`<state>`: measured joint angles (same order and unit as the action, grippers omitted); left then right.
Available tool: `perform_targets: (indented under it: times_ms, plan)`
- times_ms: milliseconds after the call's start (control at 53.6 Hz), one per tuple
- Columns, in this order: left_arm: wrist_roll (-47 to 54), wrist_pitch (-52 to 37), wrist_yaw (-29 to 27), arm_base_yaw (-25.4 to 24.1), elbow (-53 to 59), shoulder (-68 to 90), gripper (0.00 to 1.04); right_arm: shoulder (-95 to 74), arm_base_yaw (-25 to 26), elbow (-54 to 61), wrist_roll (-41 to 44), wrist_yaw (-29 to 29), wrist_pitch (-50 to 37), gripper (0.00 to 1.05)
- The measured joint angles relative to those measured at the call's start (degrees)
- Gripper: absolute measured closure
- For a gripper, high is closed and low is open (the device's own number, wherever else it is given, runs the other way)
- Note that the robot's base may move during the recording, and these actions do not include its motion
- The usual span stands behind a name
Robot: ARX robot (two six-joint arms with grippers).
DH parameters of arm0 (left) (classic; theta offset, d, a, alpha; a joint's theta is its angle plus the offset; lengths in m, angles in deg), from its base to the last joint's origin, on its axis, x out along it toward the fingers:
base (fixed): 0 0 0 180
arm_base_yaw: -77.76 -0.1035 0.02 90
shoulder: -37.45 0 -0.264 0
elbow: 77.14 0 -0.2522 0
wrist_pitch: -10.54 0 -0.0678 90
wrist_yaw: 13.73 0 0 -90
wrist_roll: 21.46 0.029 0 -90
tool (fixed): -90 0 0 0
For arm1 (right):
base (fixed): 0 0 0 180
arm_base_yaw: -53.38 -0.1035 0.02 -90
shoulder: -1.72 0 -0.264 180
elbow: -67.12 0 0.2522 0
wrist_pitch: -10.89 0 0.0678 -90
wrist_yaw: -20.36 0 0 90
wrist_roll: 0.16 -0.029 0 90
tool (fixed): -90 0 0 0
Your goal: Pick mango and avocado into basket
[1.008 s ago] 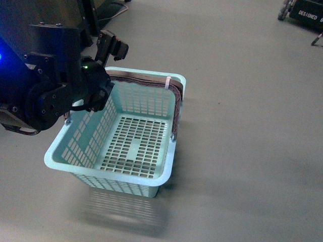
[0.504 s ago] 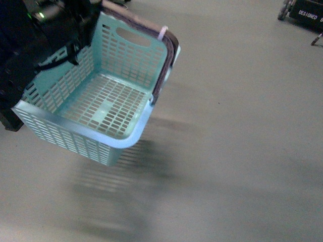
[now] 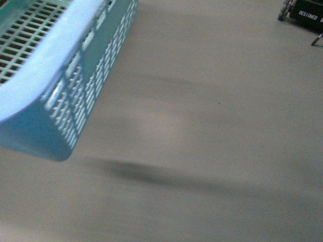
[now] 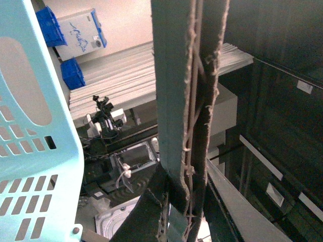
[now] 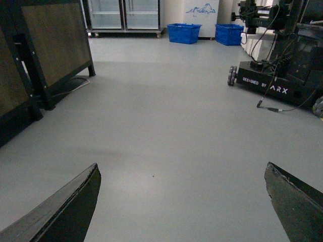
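Note:
The light aqua basket (image 3: 60,75) hangs high at the upper left of the front view, off the floor and close to the camera, blurred. In the left wrist view its slotted wall (image 4: 30,126) fills one side, and its brown-grey handles (image 4: 184,101) run straight between the jaws. My left gripper (image 4: 174,201) is shut on those handles. My right gripper (image 5: 181,174) is open over bare grey floor, nothing between its fingers (image 5: 75,201). The mango and the avocado are out of view.
Grey floor (image 3: 212,151) spreads below the basket. A black wheeled robot base (image 5: 275,83) stands at one side, blue crates (image 5: 184,33) and glass-door cabinets (image 5: 126,15) at the far wall, and a dark wooden-panelled stand (image 5: 45,55) nearby.
The basket has gone from hanging low over the floor to swinging up and left, close to the front camera. The left arm has left the front view.

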<state>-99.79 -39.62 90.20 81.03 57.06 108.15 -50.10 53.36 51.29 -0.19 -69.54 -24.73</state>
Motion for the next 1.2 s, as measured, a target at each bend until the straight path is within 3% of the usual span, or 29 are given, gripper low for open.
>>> perform_targets:
  times_ms: [261, 1195]
  plan:
    - [2.69, 19.28, 1.03, -5.11, 5.88, -23.65, 0.9, 0.0, 0.0, 0.0, 0.0, 0.02, 0.0, 0.08]
    - [3.52, 19.65, 1.27, -5.14, 6.32, -23.45, 0.9, 0.0, 0.0, 0.0, 0.0, 0.0, 0.0, 0.08]
